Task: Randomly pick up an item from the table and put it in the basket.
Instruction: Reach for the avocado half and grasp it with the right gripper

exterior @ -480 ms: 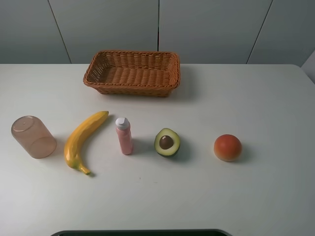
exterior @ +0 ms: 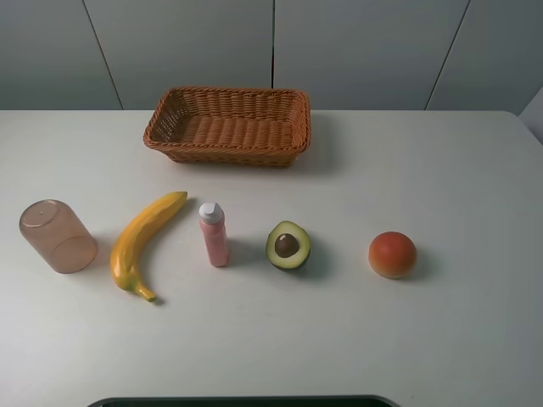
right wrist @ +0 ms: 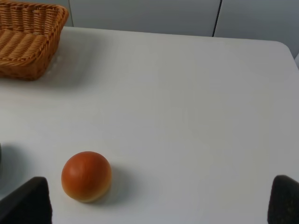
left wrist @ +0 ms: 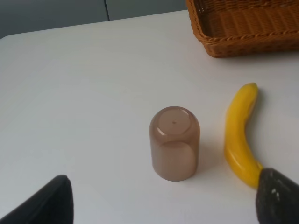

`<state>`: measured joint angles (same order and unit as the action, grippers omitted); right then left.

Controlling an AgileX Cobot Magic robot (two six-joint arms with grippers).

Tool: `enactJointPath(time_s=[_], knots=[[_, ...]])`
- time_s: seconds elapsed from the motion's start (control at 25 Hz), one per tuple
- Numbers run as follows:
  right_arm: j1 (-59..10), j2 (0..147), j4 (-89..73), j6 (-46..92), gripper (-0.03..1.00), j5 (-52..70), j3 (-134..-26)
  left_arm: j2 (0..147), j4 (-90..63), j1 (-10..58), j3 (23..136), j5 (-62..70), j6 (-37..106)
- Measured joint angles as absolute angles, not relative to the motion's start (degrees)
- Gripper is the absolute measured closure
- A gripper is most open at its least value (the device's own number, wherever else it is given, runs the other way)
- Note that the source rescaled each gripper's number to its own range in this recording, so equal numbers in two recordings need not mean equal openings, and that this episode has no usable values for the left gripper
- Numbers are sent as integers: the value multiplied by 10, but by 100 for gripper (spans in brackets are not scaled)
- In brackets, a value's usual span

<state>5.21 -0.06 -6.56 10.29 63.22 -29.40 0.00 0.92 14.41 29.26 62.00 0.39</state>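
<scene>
The halved avocado lies flesh up with its brown pit showing, in the middle of the white table. The wicker basket stands at the back and holds nothing; it also shows in the left wrist view and the right wrist view. Neither arm shows in the high view. My left gripper is open above the table near the upturned cup. My right gripper is open near the orange-red fruit. Both are empty and away from the avocado.
In a row with the avocado lie an upturned translucent brown cup, a yellow banana, a small pink bottle with a white cap and a round orange-red fruit. A dark edge runs along the table's front.
</scene>
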Motion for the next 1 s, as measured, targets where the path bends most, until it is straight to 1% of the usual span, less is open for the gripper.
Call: enactJointPath(time_s=[0.72,0.84,1.0], knots=[[52,-1,-67,100,-3,624,-297,0,9,144,293,620,4],[52,18,-65,99,-3,625,-332,0,9,144,293,620,4],[52,125,-57,103,-3,634,-408,0,9,144,293,620,4]])
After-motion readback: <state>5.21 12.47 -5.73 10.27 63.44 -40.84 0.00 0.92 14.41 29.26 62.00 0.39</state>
